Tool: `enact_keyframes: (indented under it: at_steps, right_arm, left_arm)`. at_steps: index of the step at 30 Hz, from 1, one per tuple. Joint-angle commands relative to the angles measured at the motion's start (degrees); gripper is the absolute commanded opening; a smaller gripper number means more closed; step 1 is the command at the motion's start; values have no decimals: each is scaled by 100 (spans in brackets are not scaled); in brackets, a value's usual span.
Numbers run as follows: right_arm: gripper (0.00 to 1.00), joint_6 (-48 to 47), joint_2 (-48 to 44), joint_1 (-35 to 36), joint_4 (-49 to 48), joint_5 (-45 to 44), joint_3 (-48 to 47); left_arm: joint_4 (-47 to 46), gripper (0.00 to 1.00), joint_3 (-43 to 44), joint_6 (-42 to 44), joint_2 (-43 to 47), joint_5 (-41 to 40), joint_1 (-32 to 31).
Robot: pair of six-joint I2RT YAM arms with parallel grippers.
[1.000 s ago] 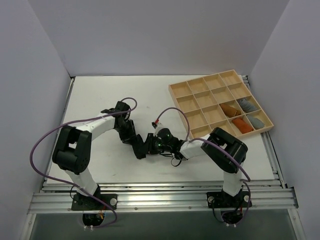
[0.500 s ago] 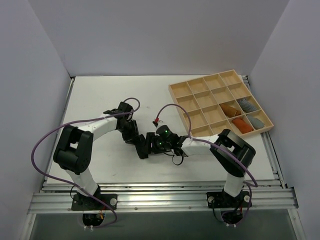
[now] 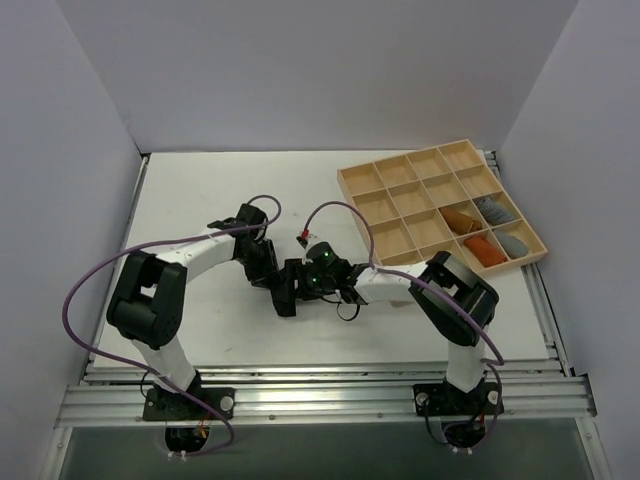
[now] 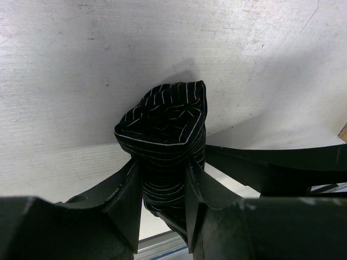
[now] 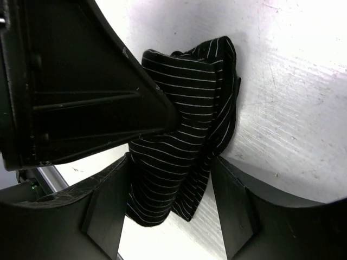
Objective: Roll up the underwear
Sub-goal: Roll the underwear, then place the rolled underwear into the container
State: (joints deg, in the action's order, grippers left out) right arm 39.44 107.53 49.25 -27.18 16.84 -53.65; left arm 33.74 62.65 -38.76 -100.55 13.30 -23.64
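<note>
1. Sitting off to the right of the right gripper (image 5: 171,160), a shallow wooden grid tray (image 3: 345,180) holds orange cloth rolls (image 3: 483,250) and grey cloth rolls (image 3: 515,241).
2. Both arms bend inward; the left gripper (image 4: 162,165) pinches the bunched black striped fabric underwear (image 4: 165,127) and the right gripper is closing around it.

The underwear (image 4: 165,141) (black, pale-striped) lies bunched in a compact roll on the table (image 4: 81,54).

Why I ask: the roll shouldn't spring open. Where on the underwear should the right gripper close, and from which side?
Probably across the bundle's thick middle, coming from the side opposite the left gripper, which pinches one end of the underwear. The fabric is bunched into a compact striped wad, with folds gaping at its free end; the right gripper brackets that middle stretch now.
</note>
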Motion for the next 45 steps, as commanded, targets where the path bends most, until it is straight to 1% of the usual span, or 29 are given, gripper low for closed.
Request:
enact_keyframes:
  at_steps: [1, 3, 5, 6, 7, 9, 10, 12, 13, 16, 17, 18, 20, 22, 24, 25, 26, 28, 30, 33, 37, 45]
  right_arm:
    - [55, -95, 401, -74, 477, -340, 311]
    - [54, -51, 375, -83, 398, -269, 407]
    - [49, -42, 322, -74, 363, -225, 460]
    - [45, -42, 296, -74, 362, -225, 495]
    - [37, -42, 261, -83, 354, -216, 522]
    - [28, -42, 216, -91, 362, -216, 574]
    - [20, -42, 190, -91, 362, -199, 627]
    - [14, -50, 155, -100, 319, -146, 706]
    - [7, -51, 111, -100, 318, -137, 794]
    - [0, -59, 6, -100, 240, -111, 987]
    - [0, -59, -30, -100, 178, -102, 1127]
    - [0, -59, -65, -100, 160, -111, 1181]
    - [0, -112, -153, -100, 195, -93, 1242]
    - [0, -217, -275, -100, 300, -93, 1208]
    - [0, -375, -381, -109, 485, -137, 1120]
    - [0, -437, -503, -109, 555, -155, 1076]
    - [0, -559, -548, -118, 695, -163, 1041]
    - [0, -630, -706, -144, 819, -164, 953]
    - [0, -709, -820, -153, 951, -155, 918]
    - [0, -771, -1057, -179, 1057, -146, 918]
    - [0, -833, -1400, -223, 1144, -67, 909]
    - [0, -780, -1972, -293, 1470, -181, 821]
  left_arm:
    - [80, 26, -315, 53, -386, -706, -159]
    - [107, 26, -298, 36, -395, -723, -176]
    - [124, 26, -280, 27, -404, -759, -176]
    - [133, 26, -271, 18, -412, -767, -176]
    - [151, 26, -271, 9, -421, -767, -176]
    - [168, 26, -262, -17, -413, -785, -176]
    - [168, 26, -254, -35, -404, -802, -176]
    - [177, 26, -227, -70, -395, -794, -176]
    - [186, 26, -201, -96, -395, -794, -176]
    - [239, 27, -148, -175, -395, -706, -168]
    - [291, 27, -131, -202, -386, -619, -167]
    - [309, 32, -104, -254, -369, -566, -167]
    - [396, 36, -17, -316, -246, -452, -150]
    - [528, 43, 97, -377, -27, -390, -106]
    - [774, 51, 317, -439, 149, -389, 25]
    - [827, 56, 396, -430, 324, -355, 96]
    - [923, 57, 553, -396, 395, -294, 270]
    - [1108, 59, 765, -264, 501, -91, 447]
    - [1424, 59, 1098, -106, 537, -21, 666]
    - [1724, 60, 1371, 87, 581, 67, 886]
    - [1715, 60, 1267, 220, 677, 199, 1045]
    - [1575, 60, 994, 334, 467, 410, 1125]
